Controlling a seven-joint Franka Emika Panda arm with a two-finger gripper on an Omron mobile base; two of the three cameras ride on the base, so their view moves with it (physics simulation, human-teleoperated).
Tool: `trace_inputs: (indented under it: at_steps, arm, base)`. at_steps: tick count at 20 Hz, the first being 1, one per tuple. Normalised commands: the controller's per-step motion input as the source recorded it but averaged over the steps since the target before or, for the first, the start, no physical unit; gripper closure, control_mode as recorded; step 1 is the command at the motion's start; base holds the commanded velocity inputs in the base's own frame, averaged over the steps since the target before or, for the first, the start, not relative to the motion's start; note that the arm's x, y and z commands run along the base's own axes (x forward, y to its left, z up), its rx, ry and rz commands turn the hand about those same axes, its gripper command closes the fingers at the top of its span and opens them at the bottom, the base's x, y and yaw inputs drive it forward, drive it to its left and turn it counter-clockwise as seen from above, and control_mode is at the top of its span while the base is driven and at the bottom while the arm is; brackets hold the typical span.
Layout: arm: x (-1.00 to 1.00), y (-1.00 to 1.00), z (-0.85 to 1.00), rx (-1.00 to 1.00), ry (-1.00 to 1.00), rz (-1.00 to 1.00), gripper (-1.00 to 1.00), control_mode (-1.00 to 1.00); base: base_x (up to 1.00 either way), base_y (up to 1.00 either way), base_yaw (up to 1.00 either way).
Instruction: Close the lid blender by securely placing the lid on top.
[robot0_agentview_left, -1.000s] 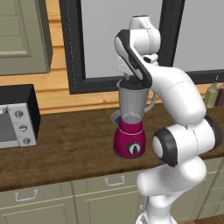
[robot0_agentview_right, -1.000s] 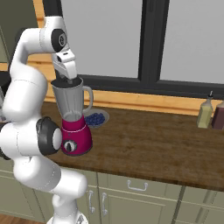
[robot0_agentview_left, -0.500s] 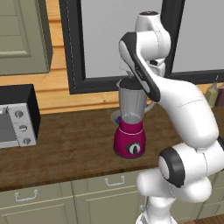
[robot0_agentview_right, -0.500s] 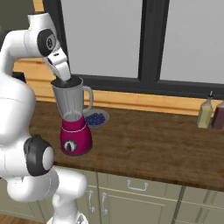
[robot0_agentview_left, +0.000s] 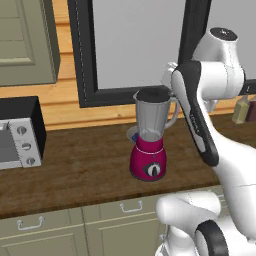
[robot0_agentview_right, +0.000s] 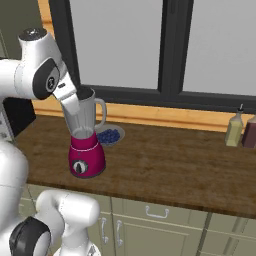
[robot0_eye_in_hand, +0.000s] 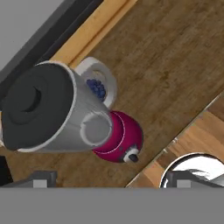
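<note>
Blender (robot0_agentview_left: 149, 140) stands mid-desk (robot0_agentview_left: 75, 170) with its dark lid (robot0_eye_in_hand: 37, 103) seated on the jar's rim, while the white arm bends overhead, hand raised above at about one o'clock, fingers' spread impossible to tell.

We see even, soft rendered light, no glare, faint shadows on the counter (robot0_agentview_left: 75, 170), and slightly coarse, sharp-edged pictures.

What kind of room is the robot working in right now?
A kitchen, by all signs: a wooden counter carrying a blender and a toaster oven, with cabinet drawers beneath.
</note>
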Motion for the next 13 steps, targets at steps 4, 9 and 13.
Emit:
trace_inputs:
  at_steps: [4, 9, 13]
  arm:
    - [-0.95, -0.93, 0.0, 0.17, -0.23, -0.04, -1.0, -1.0]
    - [-0.5, -0.75, -0.02, 0.08, -0.11, -0.03, -1.0, -1.0]
    - [-0.03, -0.39, -0.03, 0.0, 0.0, 0.0, -1.0, -1.0]
  base:
    - [0.0, 0.0, 0.0]
    - [0.0, 0.0, 0.0]
    - [0.0, 0.0, 0.0]
